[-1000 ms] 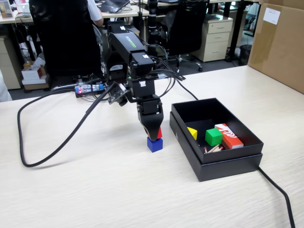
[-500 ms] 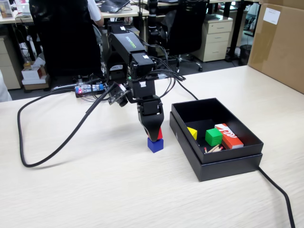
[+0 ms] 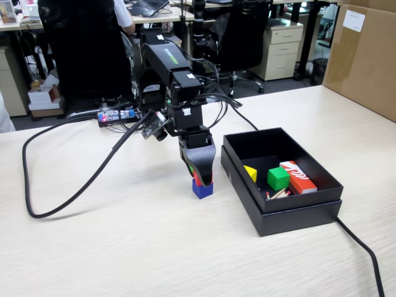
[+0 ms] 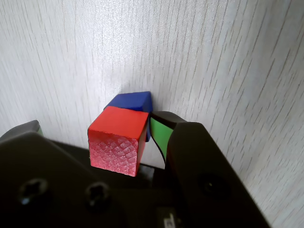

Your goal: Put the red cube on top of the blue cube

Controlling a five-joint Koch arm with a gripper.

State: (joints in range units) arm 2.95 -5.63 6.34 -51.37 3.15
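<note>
The red cube (image 4: 118, 127) rests on top of the blue cube (image 4: 133, 100), slightly off-centre, so a blue edge shows past it in the wrist view. In the fixed view only a sliver of the red cube (image 3: 196, 180) shows above the blue cube (image 3: 202, 190). My gripper (image 3: 199, 176) points straight down around the stack and is open. In the wrist view, the gripper (image 4: 97, 122) has its green-padded finger (image 4: 159, 135) close beside the red cube. The other finger (image 4: 29, 128) stands well clear of it.
An open black box (image 3: 281, 207) sits to the right of the stack. It holds a yellow piece (image 3: 250, 173), a green cube (image 3: 278, 178) and a red-orange box (image 3: 297, 176). A black cable (image 3: 68, 198) loops on the left. A cardboard box (image 3: 365, 55) stands at the back right.
The jaws have spread apart and let go of the red cube, which now sits on the blue cube. The arm has barely moved.
</note>
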